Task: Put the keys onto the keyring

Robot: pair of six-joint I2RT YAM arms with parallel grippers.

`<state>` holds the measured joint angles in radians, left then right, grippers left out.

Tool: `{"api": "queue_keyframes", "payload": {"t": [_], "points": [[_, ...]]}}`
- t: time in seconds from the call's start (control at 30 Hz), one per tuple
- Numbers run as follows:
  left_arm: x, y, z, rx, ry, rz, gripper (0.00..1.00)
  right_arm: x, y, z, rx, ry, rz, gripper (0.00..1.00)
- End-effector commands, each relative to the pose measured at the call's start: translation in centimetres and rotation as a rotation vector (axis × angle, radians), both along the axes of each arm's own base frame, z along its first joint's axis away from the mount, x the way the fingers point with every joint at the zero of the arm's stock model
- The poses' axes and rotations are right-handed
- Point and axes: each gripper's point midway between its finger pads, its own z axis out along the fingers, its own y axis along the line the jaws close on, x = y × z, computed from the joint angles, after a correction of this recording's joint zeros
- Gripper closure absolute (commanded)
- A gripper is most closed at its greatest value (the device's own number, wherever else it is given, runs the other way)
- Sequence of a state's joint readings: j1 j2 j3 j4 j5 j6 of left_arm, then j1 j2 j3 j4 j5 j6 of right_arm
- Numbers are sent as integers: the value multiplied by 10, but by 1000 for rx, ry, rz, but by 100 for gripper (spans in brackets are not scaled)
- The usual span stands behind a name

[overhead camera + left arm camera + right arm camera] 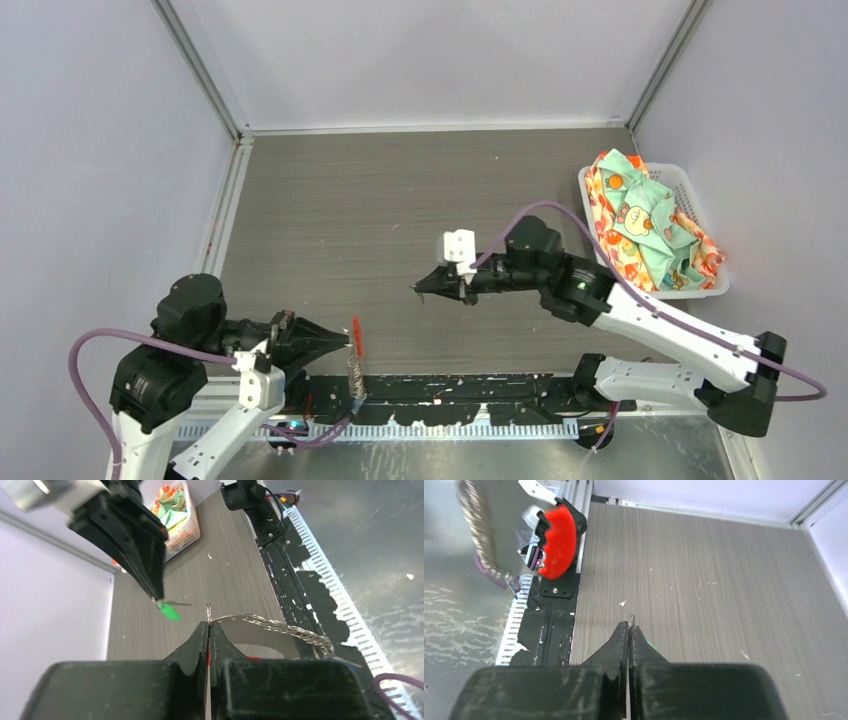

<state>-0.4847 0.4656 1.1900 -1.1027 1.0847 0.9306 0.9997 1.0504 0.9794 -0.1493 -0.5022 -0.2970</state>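
The left gripper (346, 345), jaws pressed together, is pinching the keyring (353, 378) by its metal part. It is holding the keyring above the near edge of the table (400, 190), and the linked chain (280, 626) is hanging free. The right gripper (424, 288), mid-table and well apart, is pinching a green-headed key (169, 611) at its fingertips. The step in hand appears to be presenting the key to the ring. The next move calls for closing the gap and aligning the key's hole with the ring's opening.
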Motion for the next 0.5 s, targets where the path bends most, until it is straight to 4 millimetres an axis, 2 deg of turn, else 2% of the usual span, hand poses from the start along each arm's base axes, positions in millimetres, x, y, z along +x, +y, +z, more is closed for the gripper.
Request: {"api": "queue_keyframes", "payload": {"t": [0.0,0.13,0.3,0.47], "points": [[1,-10,-4,0,-157,-140,100,-17,-24,27,-61,-89,46,99],[7,-17,4,-28,-198,-182,100,-31,-23,48,-66,-181,110,99],[9,-22,10,-59,-273,-227,100,-53,-12,61,-72,-278,205,99],[9,-26,16,-78,-264,-253,100,-73,-1,71,-91,-363,268,99]]}}
